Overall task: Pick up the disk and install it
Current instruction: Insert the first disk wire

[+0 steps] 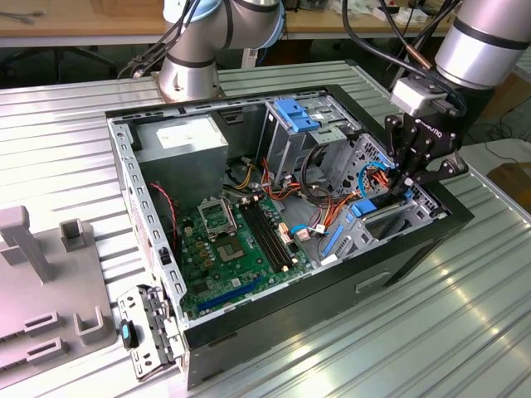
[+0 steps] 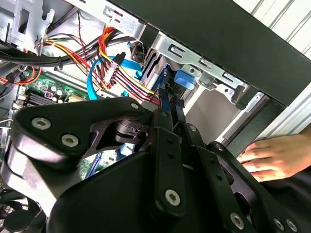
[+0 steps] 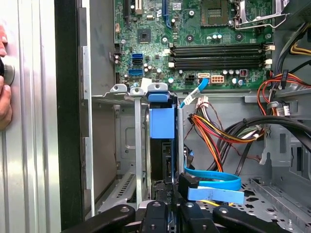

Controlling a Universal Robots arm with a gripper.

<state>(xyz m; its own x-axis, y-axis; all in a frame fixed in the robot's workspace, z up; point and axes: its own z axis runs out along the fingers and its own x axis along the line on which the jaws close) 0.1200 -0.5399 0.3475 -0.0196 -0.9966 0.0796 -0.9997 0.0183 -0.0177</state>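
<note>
Disk [image 3: 162,160], a flat grey-metal drive framed by blue plastic side rails, stands on edge in the bay slot at the front corner of the open black computer case [image 1: 398,257], a blue tab [image 3: 161,122] showing at its exposed end. The black gripper [image 3: 167,196] sits directly over that slot, its fingers [image 2: 164,109] drawn narrow around the drive's edge, though whether they truly clamp it I cannot tell.

Risks, as I judge them: the disk could bind against the slot's metal guides if it enters tilted; the light-blue flat data cable [image 3: 214,184] and the bundle of coloured power wires [image 3: 218,131] lie just beside the slot and could snag. A person's hand [image 2: 274,155] is over the table beyond the case's outer wall and could be caught.

Counted: one disk, one gripper, one case, one green motherboard [image 1: 228,249], one grey power supply box [image 1: 182,141], and hands in both wrist views.
</note>
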